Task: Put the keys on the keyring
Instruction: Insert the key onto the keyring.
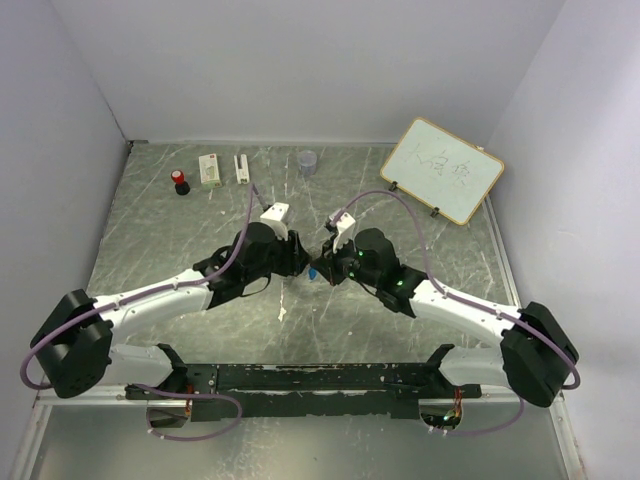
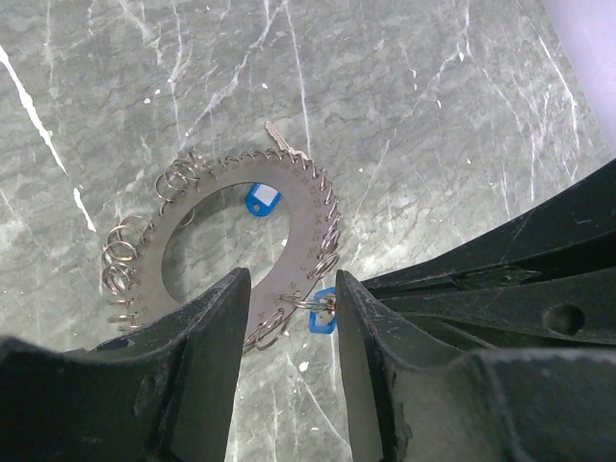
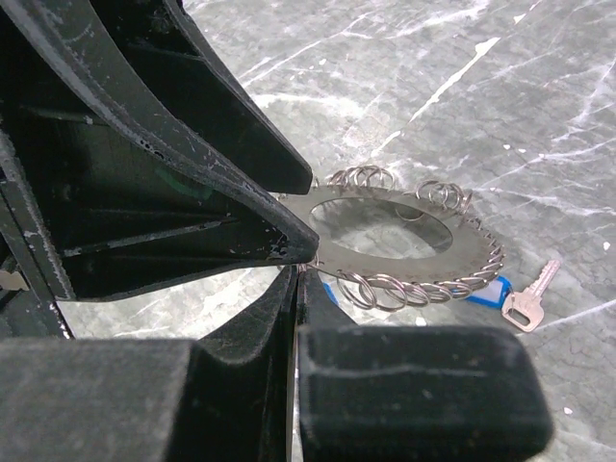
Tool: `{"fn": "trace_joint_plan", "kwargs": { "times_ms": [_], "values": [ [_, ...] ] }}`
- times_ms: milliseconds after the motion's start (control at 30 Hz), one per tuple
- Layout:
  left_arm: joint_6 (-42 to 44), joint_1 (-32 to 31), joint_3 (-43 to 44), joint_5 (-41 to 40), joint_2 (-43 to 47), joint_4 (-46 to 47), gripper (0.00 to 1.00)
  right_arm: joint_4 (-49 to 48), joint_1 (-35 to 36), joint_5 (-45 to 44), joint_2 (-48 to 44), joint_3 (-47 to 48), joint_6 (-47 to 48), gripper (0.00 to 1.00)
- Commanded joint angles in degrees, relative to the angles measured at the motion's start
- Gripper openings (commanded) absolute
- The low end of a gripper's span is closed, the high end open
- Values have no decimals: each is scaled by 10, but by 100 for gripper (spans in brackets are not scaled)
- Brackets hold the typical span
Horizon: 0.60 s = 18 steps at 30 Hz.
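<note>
The keyring (image 2: 154,260) is a flat metal ring lined with small wire loops, held up above the marble table. It also shows in the right wrist view (image 3: 472,245). One blue-headed key (image 2: 261,199) lies at its far rim, its silver blade pointing away (image 3: 529,300). A second blue-headed key (image 2: 322,313) sits at the near rim on a small loop. My left gripper (image 2: 292,281) is open, with its fingers either side of that rim. My right gripper (image 3: 300,274) is shut at the same rim, on the second blue-headed key. The two grippers meet mid-table (image 1: 314,268).
A small grey cup (image 1: 307,161), two white boxes (image 1: 210,170) and a red-topped piece (image 1: 181,183) stand along the back. A whiteboard (image 1: 442,170) leans at the back right. White walls close the table on three sides.
</note>
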<state>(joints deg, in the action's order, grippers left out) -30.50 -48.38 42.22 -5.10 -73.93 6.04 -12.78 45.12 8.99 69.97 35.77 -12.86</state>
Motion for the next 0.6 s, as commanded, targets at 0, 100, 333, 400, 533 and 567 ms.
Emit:
{"fn": "trace_joint_plan", "kwargs": {
  "times_ms": [0, 100, 333, 400, 533, 567],
  "values": [
    [-10, -3, -16, -14, 13, 14, 52, 3, 2, -15, -22, 27, 16, 0],
    [-21, -3, -35, -20, 22, 32, 52, 18, 2, -24, -26, 36, 27, 0],
    [-38, -4, -71, -28, 63, 74, 54, 51, 0, -38, -34, 62, 48, 0],
    [-37, -3, -80, -37, 78, 78, 53, 63, -1, -39, -36, 75, 54, 0],
    [-31, -4, -110, -62, 121, 107, 54, 94, -1, -44, -40, 100, 67, 0],
    [-30, -3, -117, -66, 131, 114, 55, 102, -2, -47, -41, 107, 71, 0]
  ]
}}
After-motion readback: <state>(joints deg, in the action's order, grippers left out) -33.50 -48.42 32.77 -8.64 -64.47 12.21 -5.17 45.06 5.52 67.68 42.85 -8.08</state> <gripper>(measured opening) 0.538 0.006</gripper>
